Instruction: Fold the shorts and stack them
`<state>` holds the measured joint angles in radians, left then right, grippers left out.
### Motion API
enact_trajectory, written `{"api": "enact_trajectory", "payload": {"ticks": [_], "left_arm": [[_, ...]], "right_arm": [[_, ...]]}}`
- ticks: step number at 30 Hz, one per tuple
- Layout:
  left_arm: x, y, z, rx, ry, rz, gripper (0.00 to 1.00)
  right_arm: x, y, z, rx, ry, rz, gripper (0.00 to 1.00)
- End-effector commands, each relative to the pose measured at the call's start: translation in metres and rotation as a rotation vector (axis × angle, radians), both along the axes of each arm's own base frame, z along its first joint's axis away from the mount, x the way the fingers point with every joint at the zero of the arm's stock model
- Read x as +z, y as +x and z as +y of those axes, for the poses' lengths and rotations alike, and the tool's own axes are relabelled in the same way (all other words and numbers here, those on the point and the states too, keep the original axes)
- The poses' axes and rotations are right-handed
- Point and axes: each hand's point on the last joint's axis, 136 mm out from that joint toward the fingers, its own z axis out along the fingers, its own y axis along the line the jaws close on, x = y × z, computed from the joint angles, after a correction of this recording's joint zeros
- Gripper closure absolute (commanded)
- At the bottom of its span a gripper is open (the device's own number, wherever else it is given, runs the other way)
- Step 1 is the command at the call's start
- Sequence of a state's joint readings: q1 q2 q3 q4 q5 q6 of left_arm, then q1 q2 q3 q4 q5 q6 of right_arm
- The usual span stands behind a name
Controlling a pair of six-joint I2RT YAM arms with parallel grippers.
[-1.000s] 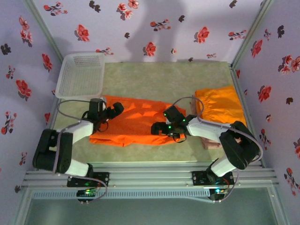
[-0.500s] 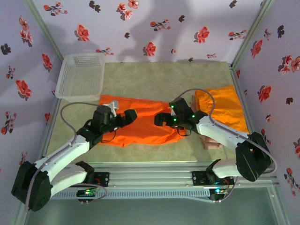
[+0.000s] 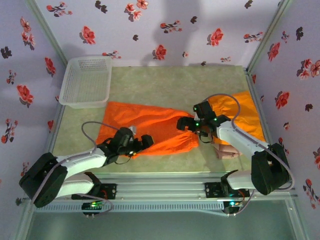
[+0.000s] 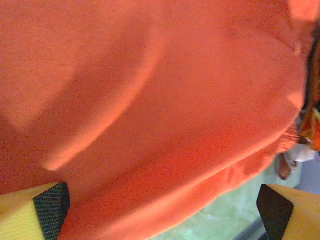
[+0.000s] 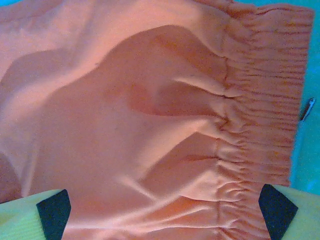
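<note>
Lower now, the left tool (image 3: 144, 142) sits near bottom centre; the right tool (image 3: 183, 124) shifted rightward. Both hang released over the spread orange shorts (image 3: 150, 125).

Over at the far left corner sits the white mesh plastic basket (image 3: 85, 82), parked on the pale green table mat (image 3: 165, 85), its back edge close against the rear wall. Behind it, lilac wallpaper (image 3: 165, 15) dotted with red and dark flowers wraps the rear and both sides, with soft grey shadows falling across the back panel. Slanted metal corner posts (image 3: 47, 30) frame the booth left and right. Along the near edge run silver aluminium rails (image 3: 160, 187). From the left wrist, a sliver of that green mat (image 4: 220, 220) peeks in at the bottom.
</note>
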<state>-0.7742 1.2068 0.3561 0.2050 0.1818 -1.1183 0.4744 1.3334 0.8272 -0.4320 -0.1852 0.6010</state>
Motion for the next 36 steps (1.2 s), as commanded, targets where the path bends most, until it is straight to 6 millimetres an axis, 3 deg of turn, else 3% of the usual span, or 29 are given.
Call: {"api": "enact_trajectory", "payload": {"ticks": [1,7,24,31,36], "left_arm": [[-0.017,-0.002,0.012,0.05,0.036,0.007,0.01],[-0.015,0.001,0.015,0.061,0.046,-0.014,0.0],[-0.026,0.001,0.015,0.052,0.074,-0.003,0.0],[-0.028,0.002,0.014,0.051,0.076,0.002,0.01],[-0.025,0.003,0.012,0.052,0.067,-0.006,0.01]], "right_arm": [[-0.013,-0.006,-0.018,-0.012,-0.077,0.028,0.01],[-0.03,-0.003,-0.028,-0.03,-0.112,0.079,0.01],[-0.075,-0.007,-0.035,-0.06,-0.153,0.185,0.25],[-0.086,-0.006,-0.03,-0.057,-0.137,0.203,0.42],[-0.1,-0.008,-0.031,-0.055,-0.155,0.232,0.7]]}}
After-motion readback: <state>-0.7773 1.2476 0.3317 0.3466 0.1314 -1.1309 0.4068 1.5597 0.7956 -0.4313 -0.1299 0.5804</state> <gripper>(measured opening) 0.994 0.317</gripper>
